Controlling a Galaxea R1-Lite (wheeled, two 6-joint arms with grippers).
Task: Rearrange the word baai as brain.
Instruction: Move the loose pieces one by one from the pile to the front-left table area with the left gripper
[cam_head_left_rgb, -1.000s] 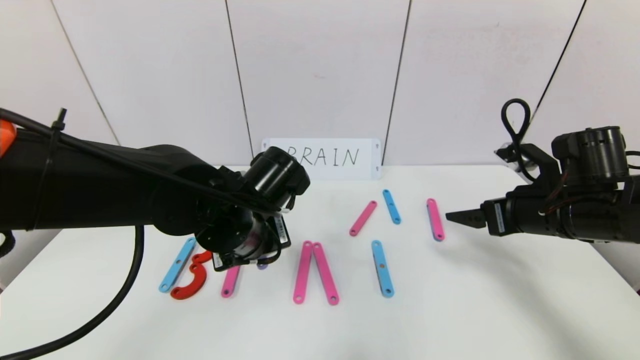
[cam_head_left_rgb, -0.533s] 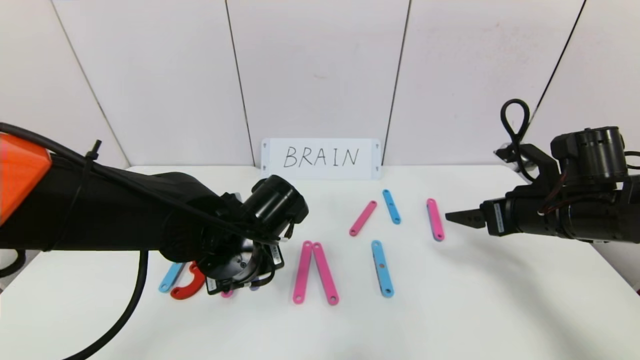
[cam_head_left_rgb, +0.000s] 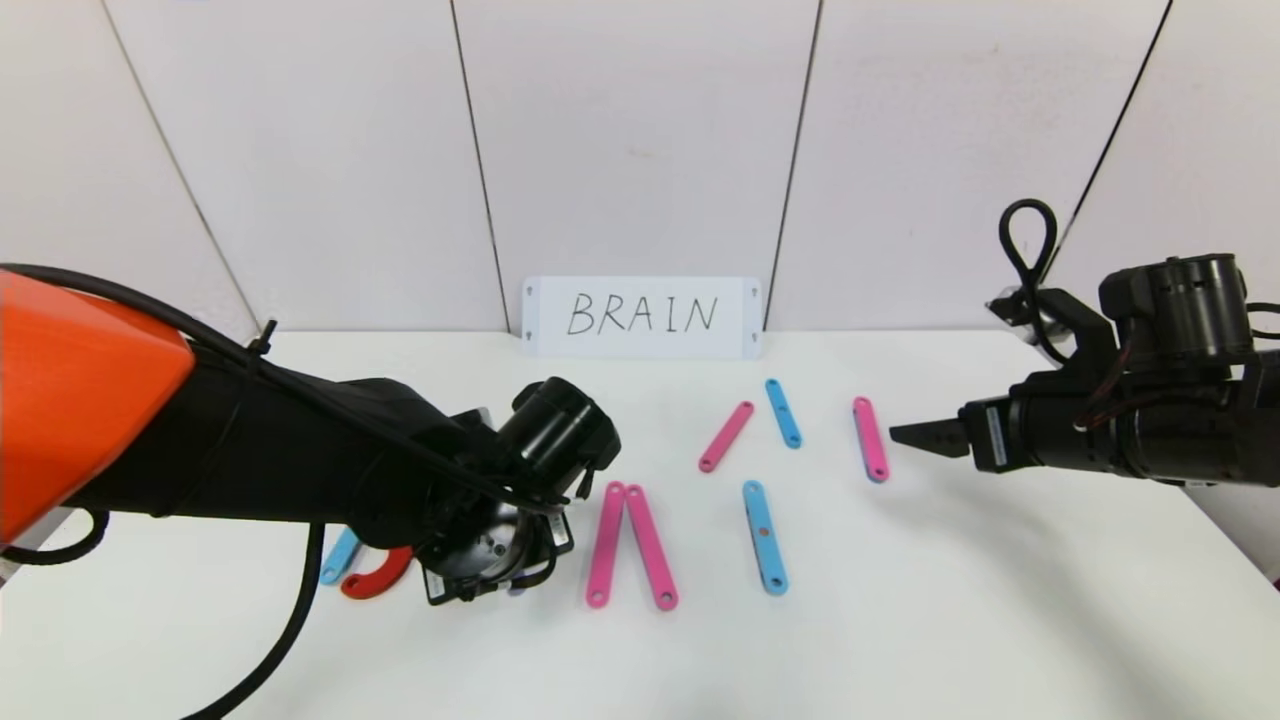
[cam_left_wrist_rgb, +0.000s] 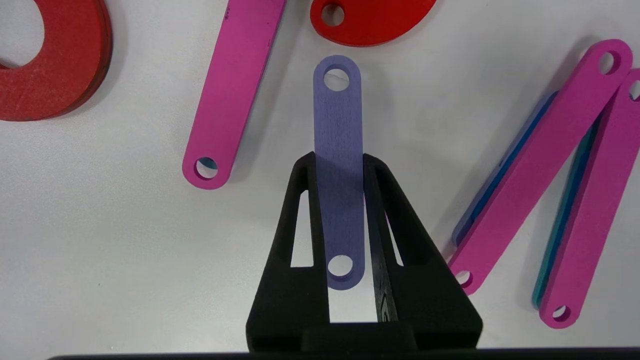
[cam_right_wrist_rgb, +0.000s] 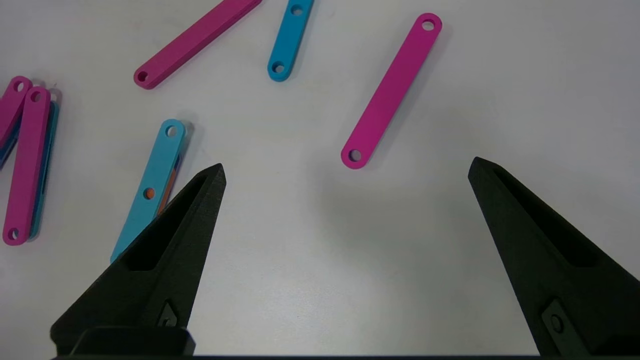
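A light-blue bar (cam_head_left_rgb: 338, 556) and a red C-curve (cam_head_left_rgb: 375, 577) are seen at the counter's (cam_head_left_rgb: 900, 620) left, partly hidden by the left arm. The left pincer (cam_left_wrist_rgb: 339, 162) is clenched on a flat matte lilac bar (cam_left_wrist_rgb: 337, 130) with round end holes; this grip is shown only in the left wrist view, being hidden under the wrist in the head view. Beside it lies a pink bar (cam_left_wrist_rgb: 230, 90). At centre, two pink bars (cam_head_left_rgb: 628, 545) form a narrow V; blue strips beneath them are revealed only by the wrist views. Further right lie a light-blue bar with an orange spot (cam_head_left_rgb: 765, 537), a slanted pink bar (cam_head_left_rgb: 726, 436), a short blue bar (cam_head_left_rgb: 783, 412) and another pink bar (cam_head_left_rgb: 870, 438). The right pincer (cam_right_wrist_rgb: 345, 170) is held released above the counter. A white card (cam_head_left_rgb: 642, 317) stands behind.
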